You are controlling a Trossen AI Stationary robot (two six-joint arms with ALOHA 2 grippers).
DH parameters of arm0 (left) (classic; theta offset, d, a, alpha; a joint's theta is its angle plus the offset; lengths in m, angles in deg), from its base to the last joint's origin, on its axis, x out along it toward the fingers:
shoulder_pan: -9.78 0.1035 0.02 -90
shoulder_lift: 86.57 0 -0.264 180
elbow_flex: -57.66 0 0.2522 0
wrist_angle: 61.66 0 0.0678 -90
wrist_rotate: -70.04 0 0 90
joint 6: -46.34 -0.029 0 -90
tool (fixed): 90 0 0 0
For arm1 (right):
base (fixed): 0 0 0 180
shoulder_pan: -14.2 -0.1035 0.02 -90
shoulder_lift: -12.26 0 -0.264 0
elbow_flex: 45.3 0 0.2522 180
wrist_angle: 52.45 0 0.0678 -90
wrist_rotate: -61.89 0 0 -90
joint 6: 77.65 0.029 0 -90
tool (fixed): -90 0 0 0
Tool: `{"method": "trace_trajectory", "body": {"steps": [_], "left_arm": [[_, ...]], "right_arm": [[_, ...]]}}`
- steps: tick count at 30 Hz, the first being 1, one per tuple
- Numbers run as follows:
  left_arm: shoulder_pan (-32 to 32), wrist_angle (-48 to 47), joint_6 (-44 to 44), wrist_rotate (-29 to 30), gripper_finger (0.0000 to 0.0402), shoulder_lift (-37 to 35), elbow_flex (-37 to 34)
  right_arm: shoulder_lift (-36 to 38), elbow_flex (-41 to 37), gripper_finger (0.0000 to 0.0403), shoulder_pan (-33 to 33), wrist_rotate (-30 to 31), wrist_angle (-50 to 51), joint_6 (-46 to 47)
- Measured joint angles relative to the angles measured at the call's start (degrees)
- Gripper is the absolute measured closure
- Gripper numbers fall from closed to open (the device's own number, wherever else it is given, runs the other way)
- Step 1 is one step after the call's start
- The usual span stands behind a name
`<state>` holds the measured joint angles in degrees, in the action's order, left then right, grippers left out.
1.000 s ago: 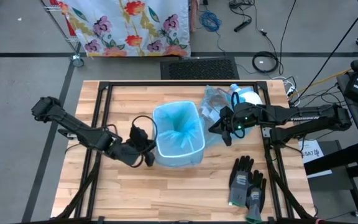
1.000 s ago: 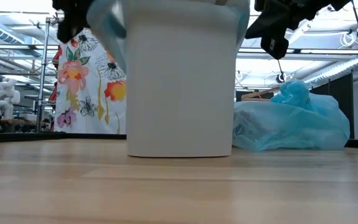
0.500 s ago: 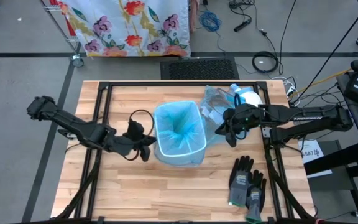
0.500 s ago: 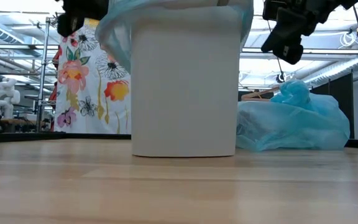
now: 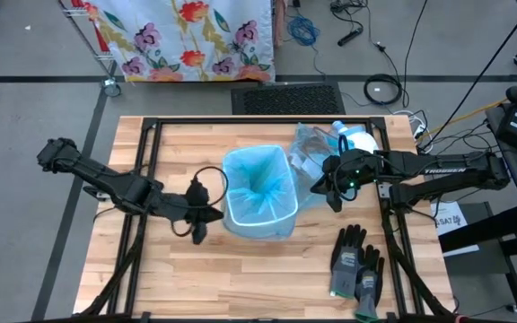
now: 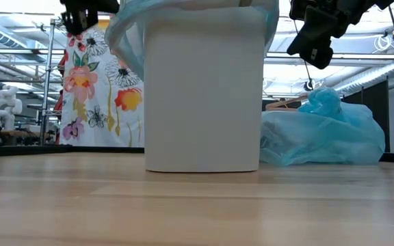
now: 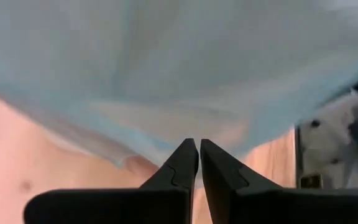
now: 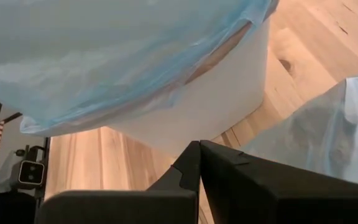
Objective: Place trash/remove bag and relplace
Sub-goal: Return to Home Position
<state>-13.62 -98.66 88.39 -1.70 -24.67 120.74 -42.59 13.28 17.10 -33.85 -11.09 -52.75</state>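
Left gripper [image 7: 195, 149] is held just left of the white trash bin [image 6: 204, 96], fingers pressed together on nothing; right gripper [image 8: 199, 149] is held just right of it, likewise clenched empty. The bin is lined with a blue bag [image 5: 260, 184] folded over its rim, and a filled blue bag [image 6: 323, 133] is set beyond the right gripper on the wooden table [image 5: 240, 278]. Grey gloves [image 5: 357, 262] are laid near the front edge, a floral cloth [image 5: 182, 36] hung in the room beyond

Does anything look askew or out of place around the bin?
The thin blue plastic liner drapes unevenly over the white plastic bin, hanging lower on one side. The filled blue plastic bag lies on the wooden table beside it.
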Motion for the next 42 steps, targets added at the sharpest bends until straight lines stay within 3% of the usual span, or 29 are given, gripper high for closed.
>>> {"method": "trace_trajectory", "body": {"steps": [6,13,17,23,29,33,42], "left_arm": [[0.50,0.59,-14.01,-1.68,0.0374,-6.89,-2.03],[5.64,14.06,-19.14,-3.24,0.0374,-20.40,-19.08],[11.84,23.78,-21.81,-11.51,0.0374,-25.20,-28.55],[20.04,30.09,-26.09,-22.86,0.0374,-28.37,-38.58],[25.07,43.09,-27.93,-28.05,0.0374,-30.21,-48.82],[27.94,36.82,-31.20,-28.42,0.0374,-30.44,-48.87],[36.44,32.94,-37.75,-29.40,0.0374,-30.50,-48.87]], "right_arm": [[-0.02,0.00,0.0403,0.02,0.32,-0.66,2.81],[-0.13,0.00,0.0403,0.02,1.79,-2.83,6.89],[-0.13,0.00,0.0403,0.00,4.20,-3.37,10.32],[-0.15,0.00,0.0403,0.13,8.37,-3.40,14.79],[-0.15,0.00,0.0403,0.13,11.52,-3.37,20.38],[-0.24,0.00,0.0403,0.13,12.02,-3.43,22.62],[-0.59,0.00,0.0403,0.11,14.90,-3.39,24.16]]}}
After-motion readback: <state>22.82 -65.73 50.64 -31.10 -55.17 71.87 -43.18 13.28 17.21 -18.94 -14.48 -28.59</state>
